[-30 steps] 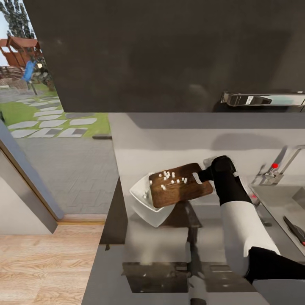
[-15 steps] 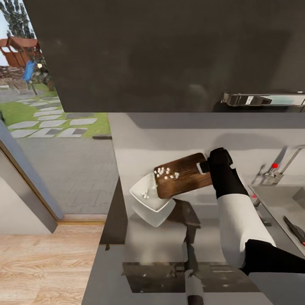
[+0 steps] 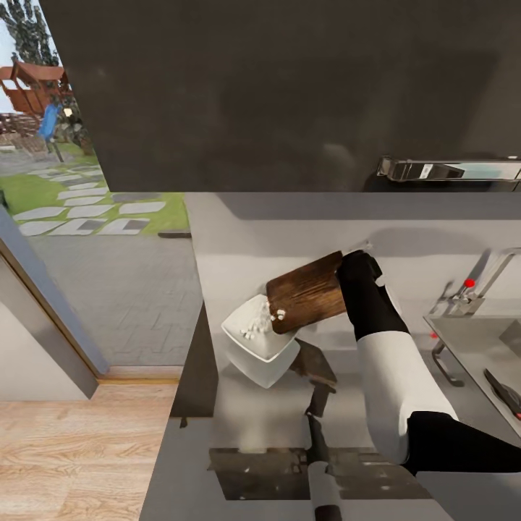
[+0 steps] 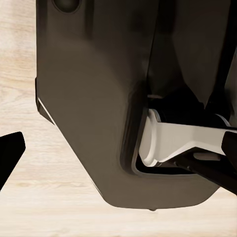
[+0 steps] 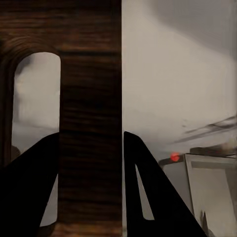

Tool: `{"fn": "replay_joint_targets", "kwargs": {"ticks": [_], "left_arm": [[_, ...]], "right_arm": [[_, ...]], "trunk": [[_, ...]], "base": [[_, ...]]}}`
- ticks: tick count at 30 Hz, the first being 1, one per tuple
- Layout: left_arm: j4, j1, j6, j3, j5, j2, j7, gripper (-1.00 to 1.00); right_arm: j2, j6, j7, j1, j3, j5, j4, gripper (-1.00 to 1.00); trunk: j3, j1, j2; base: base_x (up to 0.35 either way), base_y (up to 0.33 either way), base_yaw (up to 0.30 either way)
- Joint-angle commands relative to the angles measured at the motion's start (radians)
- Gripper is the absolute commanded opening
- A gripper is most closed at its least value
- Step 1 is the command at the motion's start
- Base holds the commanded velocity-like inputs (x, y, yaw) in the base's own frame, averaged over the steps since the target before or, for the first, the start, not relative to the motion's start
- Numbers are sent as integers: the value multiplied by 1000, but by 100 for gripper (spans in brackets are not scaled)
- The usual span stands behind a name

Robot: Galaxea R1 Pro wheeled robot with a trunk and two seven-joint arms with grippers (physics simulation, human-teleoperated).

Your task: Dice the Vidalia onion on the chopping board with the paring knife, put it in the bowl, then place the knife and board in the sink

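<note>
The right gripper [image 5: 91, 185] stays clamped on the chopping board [image 3: 307, 291] — tilted steeper than before over the bowl [image 3: 255, 346]. Most diced onion [image 3: 257, 323] has slid into the bowl. The left gripper is empty.

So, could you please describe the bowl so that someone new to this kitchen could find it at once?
Start at the grey countertop left of the sink. Near its left end sits a white squarish bowl holding small pale onion pieces. The dark wooden board tilts over it, held by the right tool.
</note>
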Motion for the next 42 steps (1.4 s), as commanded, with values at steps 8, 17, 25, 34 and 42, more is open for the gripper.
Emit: {"fn": "replay_joint_targets", "kwargs": {"ticks": [8,17,25,34,42], "left_arm": [[5,-2,-8,-8,11,-1,-6,100],[5,-2,-9,-8,11,-8,-5,100],[4,-2,-9,-8,11,-6,0,100],[3,-2,-12,-8,11,-2,2,100],[2,-2,-13,-11,8,-7,2,100]], "right_arm": [[1,1,14,-1,-3,5,-27,-100],[-241,-1,385,-1,-136,-210,-30,-100],[-278,-13,381,2,-259,-206,31,-100],[-341,-21,-68,2,-675,-207,101,-100],[-327,-19,-70,2,-676,-208,102,-100]], "trunk": [[-2,1,-2],[-2,1,-2],[-2,1,-2],[-2,1,-2],[5,1,-2]], "base": [[0,0,0],[-200,0,0],[-272,-205,0],[-151,-306,0],[-1,-343,-150]]}}
